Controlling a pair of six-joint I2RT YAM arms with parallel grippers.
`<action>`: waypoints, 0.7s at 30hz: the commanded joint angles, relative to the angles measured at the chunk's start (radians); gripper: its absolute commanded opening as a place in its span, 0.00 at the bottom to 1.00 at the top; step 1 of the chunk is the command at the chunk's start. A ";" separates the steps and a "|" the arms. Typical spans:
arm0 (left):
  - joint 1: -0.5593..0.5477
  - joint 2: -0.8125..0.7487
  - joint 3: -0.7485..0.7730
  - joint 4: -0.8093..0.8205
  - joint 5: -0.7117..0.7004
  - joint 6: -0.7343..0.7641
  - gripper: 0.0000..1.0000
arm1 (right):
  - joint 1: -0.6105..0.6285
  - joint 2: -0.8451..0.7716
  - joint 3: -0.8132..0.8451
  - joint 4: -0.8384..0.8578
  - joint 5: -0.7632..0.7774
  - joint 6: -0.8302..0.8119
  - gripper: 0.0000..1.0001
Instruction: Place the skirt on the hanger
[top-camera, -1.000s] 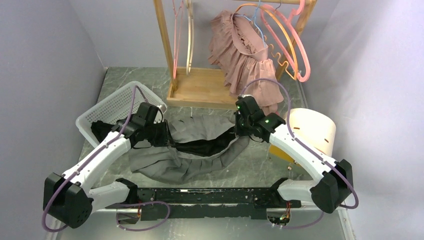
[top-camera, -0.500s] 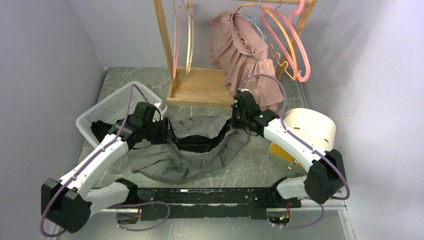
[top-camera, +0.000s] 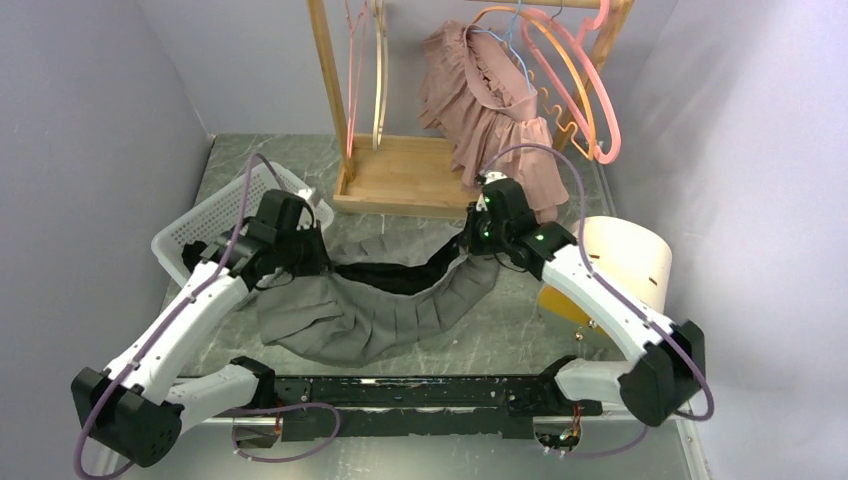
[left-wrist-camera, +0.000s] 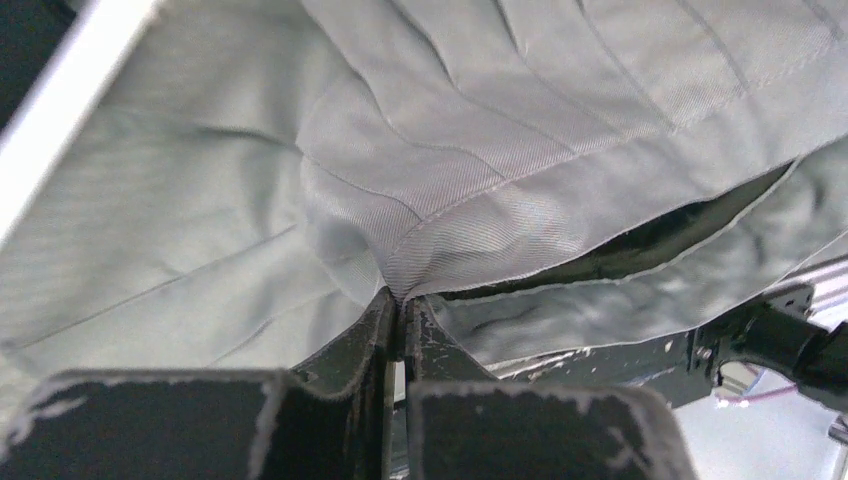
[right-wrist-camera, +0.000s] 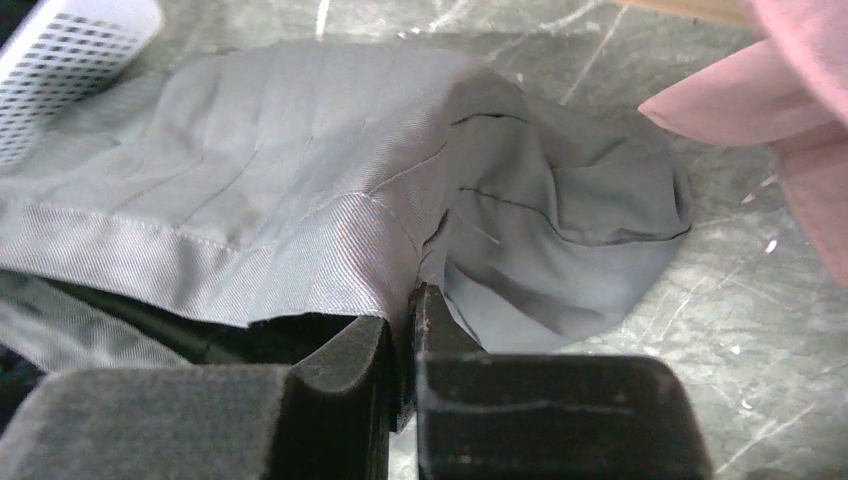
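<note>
A grey pleated skirt with a dark lining hangs stretched between my two grippers above the marble table. My left gripper is shut on the skirt's waistband at its left end; the wrist view shows the fabric pinched between the jaws. My right gripper is shut on the waistband at its right end, fabric pinched there too. Pink and orange hangers hang on the wooden rack at the back.
A pink ruffled garment hangs on the rack, close behind my right gripper and at the right wrist view's edge. A white mesh basket stands at the left. A cream cylindrical tub stands at the right.
Both grippers have lifted and moved slightly toward the rack with the skirt's waistband, pulling it tauter. The left gripper has closed on the waistband; the right grip is unchanged.
</note>
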 joint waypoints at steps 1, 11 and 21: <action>0.014 -0.054 0.208 -0.123 -0.111 0.041 0.07 | -0.007 -0.157 0.081 -0.065 -0.032 -0.070 0.00; 0.014 -0.076 0.700 -0.314 -0.114 0.074 0.07 | -0.007 -0.275 0.483 -0.381 0.054 -0.087 0.00; 0.014 -0.067 0.782 -0.271 -0.189 0.107 0.07 | -0.007 -0.285 0.561 -0.440 0.075 -0.087 0.00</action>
